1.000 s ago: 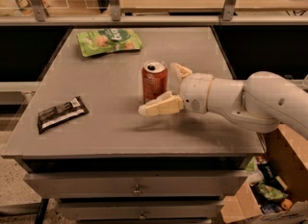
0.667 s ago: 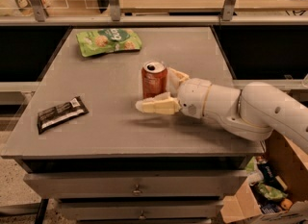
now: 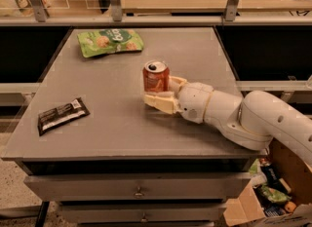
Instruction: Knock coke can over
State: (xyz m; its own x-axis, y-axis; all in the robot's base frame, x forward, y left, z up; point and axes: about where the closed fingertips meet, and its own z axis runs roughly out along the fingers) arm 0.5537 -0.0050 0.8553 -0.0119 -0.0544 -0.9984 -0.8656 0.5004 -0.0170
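The grey table [image 3: 112, 123] is the biggest thing here, with 2 closed drawers [image 3: 139, 187] stacked in its front, so their contents cannot be seen. 1 white arm [image 3: 263, 119] reaches in from the right, lying low across the table's right half. On the floor at the lower right stands 1 open cardboard box [image 3: 240, 212], crowded with mixed packets, some green, too jumbled to name.

3 items sit on the tabletop. 1 green snack bag [image 3: 109, 42] lies flat near the far left corner. 1 dark wrapped bar [image 3: 62, 115] lies flat near the front left edge, well apart from the rest. 1 coke can [image 3: 156, 77] stands upright near the table's middle: red body, silver top with a dark opening.

The gripper [image 3: 161, 92] is at the can's base with its 2 cream fingers [image 3: 160, 103] partly open and closing, 1 lying in front of the can and 1 at its right rear side. Whether they press the can, I cannot tell.
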